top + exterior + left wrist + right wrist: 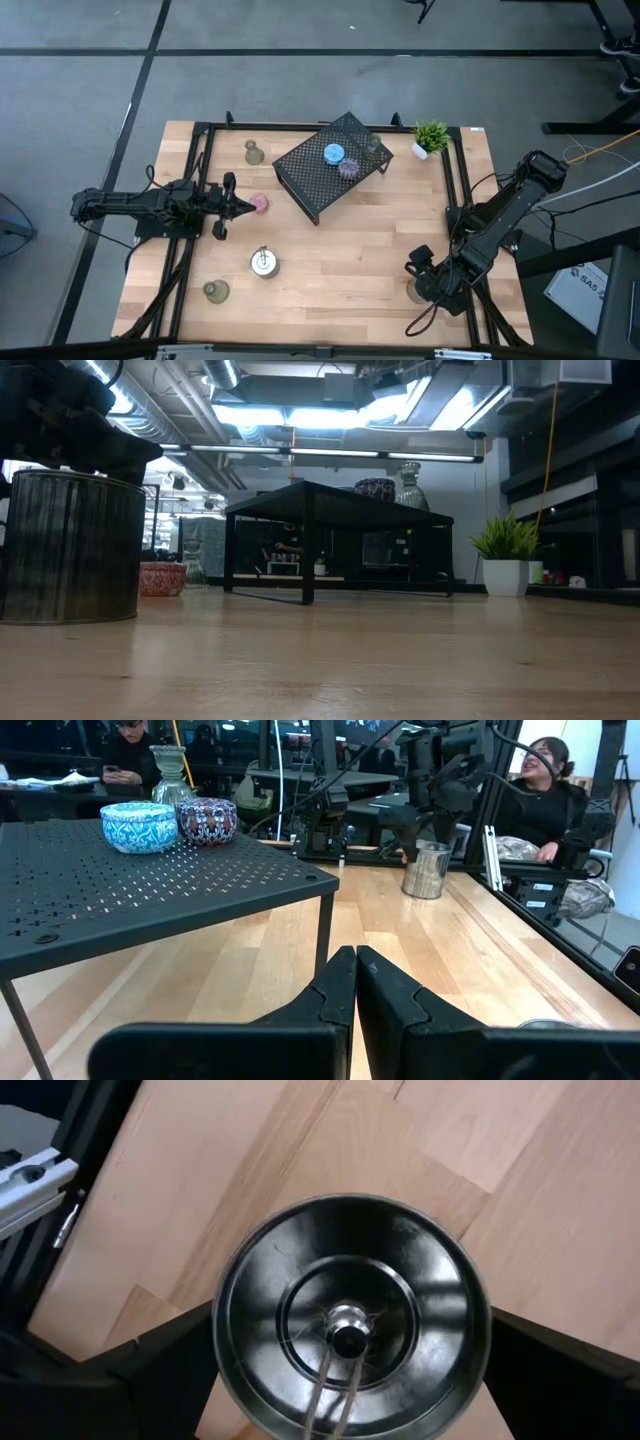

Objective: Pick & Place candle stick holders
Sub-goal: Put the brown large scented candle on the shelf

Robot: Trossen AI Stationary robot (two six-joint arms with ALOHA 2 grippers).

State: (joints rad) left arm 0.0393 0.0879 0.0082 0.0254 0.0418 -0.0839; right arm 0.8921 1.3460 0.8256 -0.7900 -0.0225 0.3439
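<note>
Judging by the layout, task is partly done. Three holders sit on the black mesh rack (332, 165) near the tabletop's far edge: blue cup (333, 153), purple cup (348, 168), and an olive glass one (373, 150) at the rack's far-right corner.

Still on the tabletop: an olive glass holder (253, 153) near the far-left corner, pink cup (260, 203) toward the left edge, silver disc w/ centre post (263, 262) toward the near edge, another olive glass holder (216, 291) near the near-left corner, and a second silver holder (350, 1318) near the near-right corner. So approx five left to move, if the rack is the goal.

Right gripper (425, 279) hangs directly over that second silver holder, jaws spread wide on either side of it, not closed on it yet; looks like the pick in hand.

Left gripper (240, 204) is raised by the left edge, just beside the pink cup, jaws shut w/ nothing between them.

Small potted plant (431, 137) stands near the far-right corner, not part of the job.
</note>
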